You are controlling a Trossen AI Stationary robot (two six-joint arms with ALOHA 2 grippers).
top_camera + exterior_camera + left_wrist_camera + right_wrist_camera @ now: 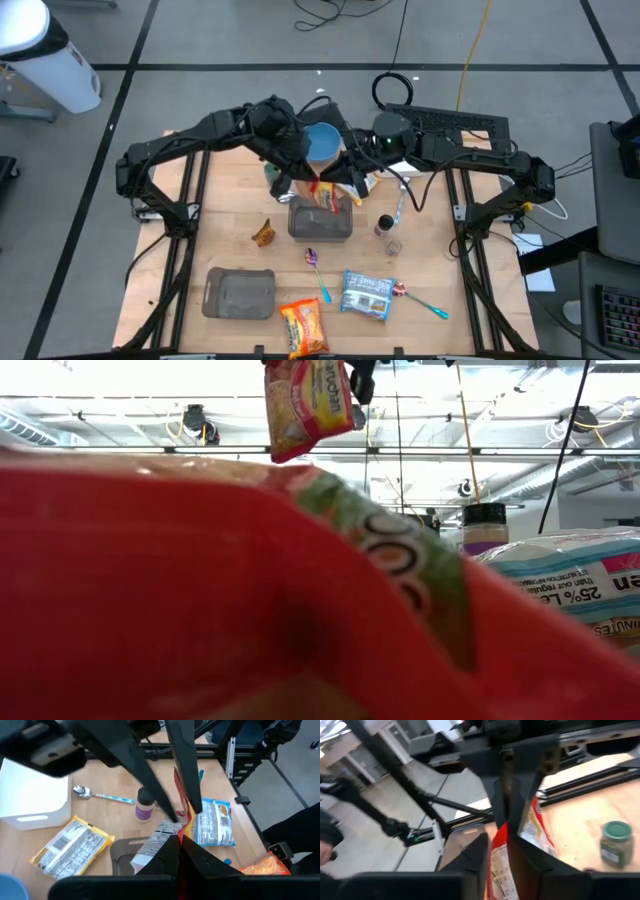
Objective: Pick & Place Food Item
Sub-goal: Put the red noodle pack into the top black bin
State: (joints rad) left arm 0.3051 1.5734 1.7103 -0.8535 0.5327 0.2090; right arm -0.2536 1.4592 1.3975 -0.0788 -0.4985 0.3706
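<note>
An orange-and-yellow noodle packet (325, 195) hangs in the air above a grey tray (320, 232) at mid-table. In the low view it dangles at the top (308, 405). My left gripper (310, 183) reaches in from the table's left and is shut on the packet (178, 847). My right gripper (342, 183) faces it from the table's right. Its fingers stand on either side of the packet's red edge (498, 847), with a narrow gap between them. My left gripper pinches the packet's top edge (183, 831) between its two fingers, slanting down from the table's left. The edge runs on from the fingertips toward the other gripper. The packet hangs below, clear of the tray. My right gripper has the same edge (498, 837) between its parted fingers; whether they touch it I cannot tell.
A blue bowl (322, 142) stands just behind the grippers. Nearer the front lie a second grey tray (240, 293), another noodle packet (303, 325), a blue packet (367, 295) and two spoons (318, 270). Small jars (385, 225) stand right of the tray. A small orange packet (263, 233) lies to its left.
</note>
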